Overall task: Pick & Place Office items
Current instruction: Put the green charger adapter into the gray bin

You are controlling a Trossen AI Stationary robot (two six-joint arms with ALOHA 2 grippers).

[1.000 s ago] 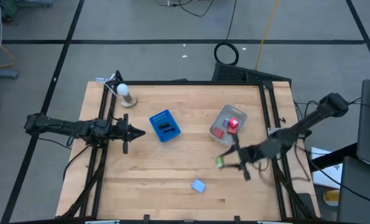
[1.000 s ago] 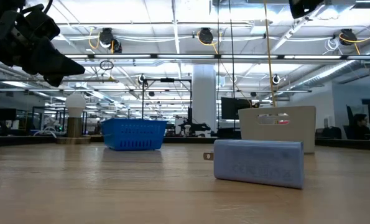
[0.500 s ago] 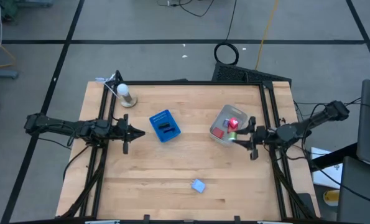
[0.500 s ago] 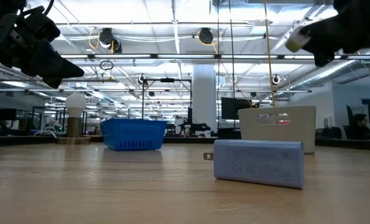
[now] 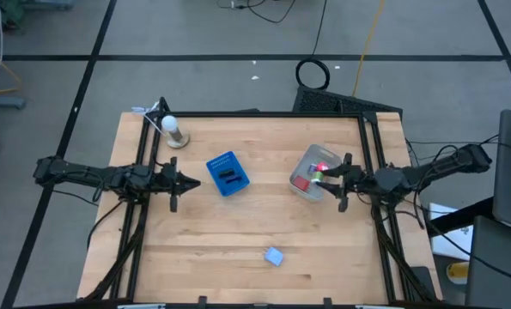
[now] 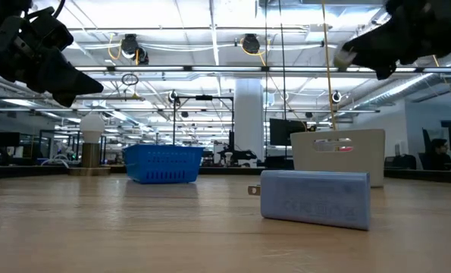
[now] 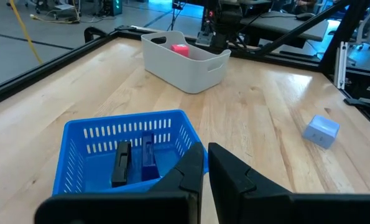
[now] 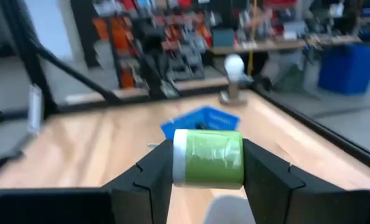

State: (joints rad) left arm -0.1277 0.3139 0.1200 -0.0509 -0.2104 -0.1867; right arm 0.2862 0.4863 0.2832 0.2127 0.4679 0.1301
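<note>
My right gripper [image 5: 326, 178] hangs over the translucent tub [image 5: 304, 165] at the table's right, shut on a small green roll with a white edge [image 8: 208, 158]. In the tub lies a red piece [image 7: 180, 50]. A light blue block [image 5: 274, 256] rests flat on the table near the near edge. The blue tray [image 5: 227, 173] sits at mid-table with a black piece [image 7: 121, 163] and a dark blue piece [image 7: 147, 158] inside. My left gripper [image 7: 205, 163] is shut and hovers just left of the tray, touching nothing. My right gripper pinches the green roll [image 5: 319, 178] between its two fingers, one finger [image 8: 152, 173] on each side of the roll. The fingers come in roughly level from the table's right. The roll is lifted clear, above the tub [image 6: 337, 155].
A white bulb on a stand [image 5: 174, 130] is at the far left corner. Black frame rails run along the table's left [image 5: 140, 199] and right [image 5: 380, 184] sides. Bare wood lies between the tray and the tub, and along the near edge around the light blue block [image 6: 316, 199].
My right gripper has carried the green roll from the near right part of the table toward the far edge, until it hangs over the tub. It has stayed shut on the roll. My left arm has kept still.
</note>
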